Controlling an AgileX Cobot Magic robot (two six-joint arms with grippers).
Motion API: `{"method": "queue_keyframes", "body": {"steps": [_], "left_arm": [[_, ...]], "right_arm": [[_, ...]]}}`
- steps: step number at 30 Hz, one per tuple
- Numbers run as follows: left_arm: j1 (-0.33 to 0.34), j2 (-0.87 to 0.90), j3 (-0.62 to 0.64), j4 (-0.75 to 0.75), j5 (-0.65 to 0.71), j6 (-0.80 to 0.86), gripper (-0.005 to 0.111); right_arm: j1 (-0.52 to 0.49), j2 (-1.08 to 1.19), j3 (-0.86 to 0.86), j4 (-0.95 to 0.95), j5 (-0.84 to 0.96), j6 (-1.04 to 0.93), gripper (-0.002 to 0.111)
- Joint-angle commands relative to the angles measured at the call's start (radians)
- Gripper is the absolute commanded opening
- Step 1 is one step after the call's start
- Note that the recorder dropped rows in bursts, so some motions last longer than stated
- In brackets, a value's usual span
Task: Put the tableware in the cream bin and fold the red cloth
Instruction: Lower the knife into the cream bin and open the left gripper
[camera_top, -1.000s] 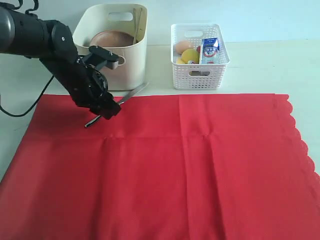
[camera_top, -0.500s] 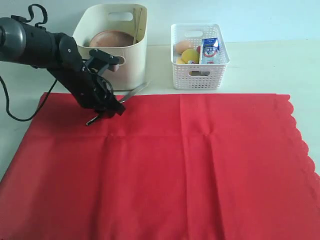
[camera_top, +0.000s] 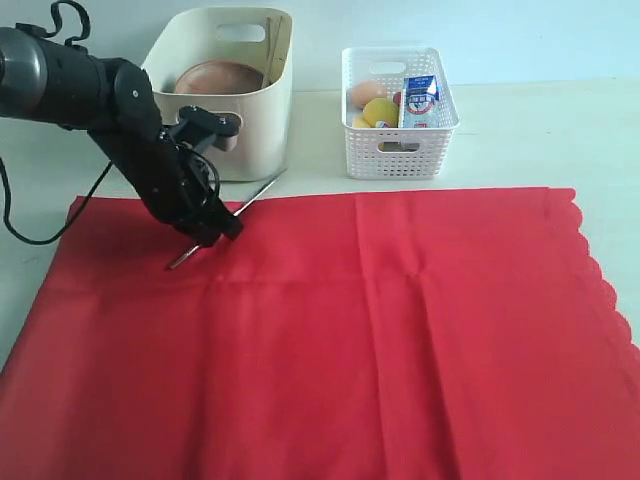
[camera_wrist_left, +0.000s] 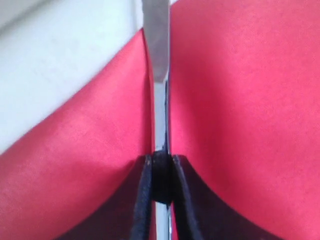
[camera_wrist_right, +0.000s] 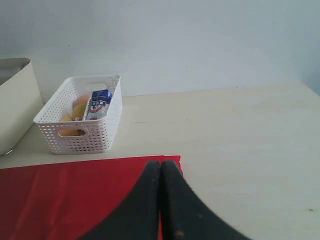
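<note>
The red cloth (camera_top: 360, 330) lies spread flat over the table. Across its far left edge lies the metal table knife (camera_top: 258, 190), slanted, with one end near the cream bin (camera_top: 250, 130). My left gripper (camera_top: 212, 228) is down on the cloth and shut on the knife's middle. In the left wrist view the knife (camera_wrist_left: 156, 45) runs straight out between the closed left gripper (camera_wrist_left: 161, 167) fingers. The bin holds the round brown plate (camera_top: 222, 77) and the chopsticks (camera_top: 270, 40). My right gripper (camera_wrist_right: 160, 166) is shut and empty above the cloth's corner (camera_wrist_right: 75, 200).
A white perforated basket (camera_top: 398, 150) with foods and a milk carton (camera_top: 418, 98) stands right of the bin, behind the cloth. The cloth's scalloped edge (camera_top: 600, 280) is at the right. The right arm is outside the exterior view.
The left gripper's jaws have closed on the knife. The knife has turned onto its edge and slid a little to the left, and the cloth's far left edge has shifted with it.
</note>
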Motion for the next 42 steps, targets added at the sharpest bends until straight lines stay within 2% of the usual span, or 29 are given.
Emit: {"method": "queue_keyframes", "body": {"steps": [1,10,19,22,26,28,33,38,42], "left_arm": [[-0.003,-0.057,0.012,-0.001,0.07,0.015,0.0],[-0.003,-0.157,0.012,-0.001,0.07,0.035,0.0],[-0.003,-0.298,0.012,-0.001,0.137,0.08,0.0],[-0.001,-0.363,0.012,-0.001,0.108,0.082,0.0],[0.025,-0.407,-0.022,-0.003,-0.004,0.082,0.0],[0.057,-0.392,-0.057,-0.025,-0.111,0.08,0.0],[0.106,-0.289,-0.159,-0.125,-0.274,0.08,0.0],[0.115,-0.078,-0.286,-0.181,-0.392,0.083,0.0],[0.115,0.025,-0.327,-0.185,-0.447,0.083,0.0]], "right_arm": [[-0.003,0.005,0.001,-0.001,-0.008,-0.007,0.0],[-0.003,0.005,0.001,-0.001,-0.008,-0.007,0.0],[-0.003,0.005,0.001,-0.001,-0.008,-0.007,0.0],[-0.003,0.005,0.001,-0.001,-0.008,-0.007,0.0],[-0.003,0.005,0.001,-0.001,-0.008,-0.007,0.0],[-0.003,0.005,0.001,-0.001,-0.008,-0.007,0.0],[-0.003,0.005,0.001,-0.001,-0.008,-0.007,0.0],[-0.003,0.041,0.001,-0.001,-0.008,-0.007,0.0],[-0.003,0.076,0.001,-0.001,-0.011,-0.007,0.0]]}}
